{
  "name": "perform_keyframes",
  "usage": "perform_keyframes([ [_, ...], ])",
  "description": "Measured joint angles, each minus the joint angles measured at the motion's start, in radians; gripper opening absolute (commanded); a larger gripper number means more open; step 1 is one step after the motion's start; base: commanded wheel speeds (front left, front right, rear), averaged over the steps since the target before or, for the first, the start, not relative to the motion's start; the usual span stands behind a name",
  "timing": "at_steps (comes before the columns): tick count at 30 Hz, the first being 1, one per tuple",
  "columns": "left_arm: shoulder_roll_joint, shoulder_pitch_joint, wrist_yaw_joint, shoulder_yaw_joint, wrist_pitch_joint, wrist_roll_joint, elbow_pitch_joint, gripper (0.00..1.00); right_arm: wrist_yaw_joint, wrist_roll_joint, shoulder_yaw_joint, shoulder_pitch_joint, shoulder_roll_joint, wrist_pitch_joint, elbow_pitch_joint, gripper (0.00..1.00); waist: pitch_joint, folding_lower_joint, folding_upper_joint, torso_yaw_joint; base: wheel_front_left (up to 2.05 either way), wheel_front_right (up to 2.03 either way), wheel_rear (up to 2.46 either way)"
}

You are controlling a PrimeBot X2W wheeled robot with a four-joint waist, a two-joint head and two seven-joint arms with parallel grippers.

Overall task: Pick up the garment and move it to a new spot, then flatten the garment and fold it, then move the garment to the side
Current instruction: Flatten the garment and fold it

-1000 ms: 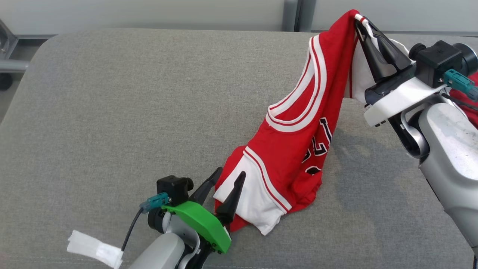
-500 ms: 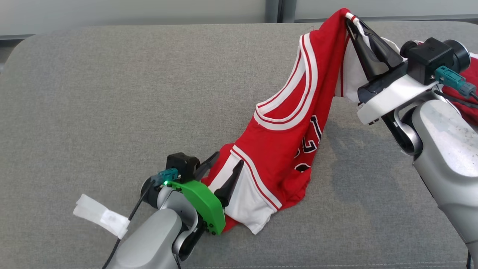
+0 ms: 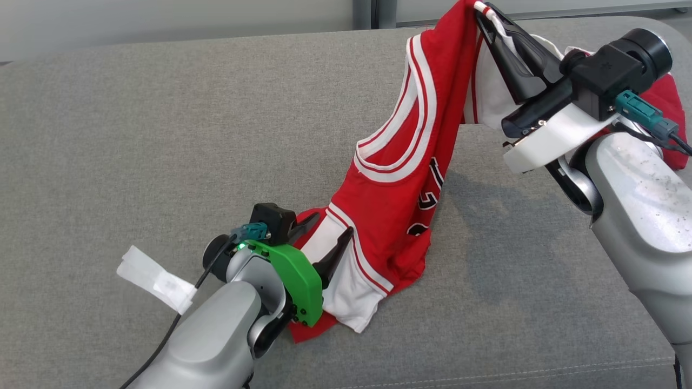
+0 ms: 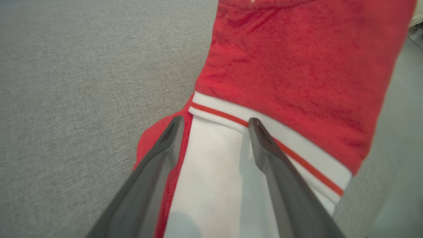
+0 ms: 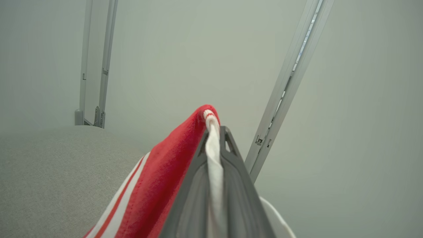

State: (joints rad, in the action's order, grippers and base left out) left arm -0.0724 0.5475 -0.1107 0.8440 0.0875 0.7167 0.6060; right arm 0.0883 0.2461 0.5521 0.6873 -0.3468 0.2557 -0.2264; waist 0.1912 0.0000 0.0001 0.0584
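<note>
Task item: red basketball jersey (image 3: 394,216) w/ white trim. Top edge is lifted off grey cushion (image 3: 135,135); low end is bunched on cushion, front-center. R gripper (image 3: 480,15) pressed together, pinching white-trimmed edge at top, cloth hanging from it. L gripper (image 3: 332,224) spread wide, fingers straddling white panel at jersey's low end, no grip. White folded strip (image 3: 154,275) is attached to cable just left of L arm.

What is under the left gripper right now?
The jersey: its white side panel lies beneath the open left gripper. The grey cushion under that cloth is covered.
</note>
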Motion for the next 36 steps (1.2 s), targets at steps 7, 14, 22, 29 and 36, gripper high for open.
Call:
perform_keyframes([
  [7,0.004,0.033,-0.013,0.032,-0.024,0.011,0.033,1.0,0.008,-0.025,0.019,-0.001,-0.002,0.0,0.05,0.0,0.003,0.0,0.0,-0.013,0.0,0.0,0.0],
  [14,0.005,0.068,-0.014,0.059,-0.044,0.017,0.077,1.0,0.016,-0.043,0.046,-0.001,0.002,0.0,0.074,0.0,0.009,0.0,0.0,-0.024,0.0,0.0,0.0],
  [22,0.008,0.078,-0.014,0.112,-0.053,0.035,0.087,0.53,0.017,-0.046,0.057,-0.003,0.008,0.0,0.091,0.0,0.022,0.0,0.0,-0.033,0.0,0.0,0.0],
  [29,0.008,0.097,-0.014,0.139,-0.05,0.046,0.097,0.0,0.017,-0.055,0.056,-0.003,0.017,0.0,0.103,0.0,0.031,0.0,0.0,-0.035,0.0,0.0,0.0],
  [36,0.003,0.128,-0.014,0.156,0.016,0.056,0.064,0.0,0.016,-0.055,0.02,-0.004,0.002,0.0,0.107,0.0,0.035,0.0,0.0,-0.022,0.0,0.0,0.0],
])
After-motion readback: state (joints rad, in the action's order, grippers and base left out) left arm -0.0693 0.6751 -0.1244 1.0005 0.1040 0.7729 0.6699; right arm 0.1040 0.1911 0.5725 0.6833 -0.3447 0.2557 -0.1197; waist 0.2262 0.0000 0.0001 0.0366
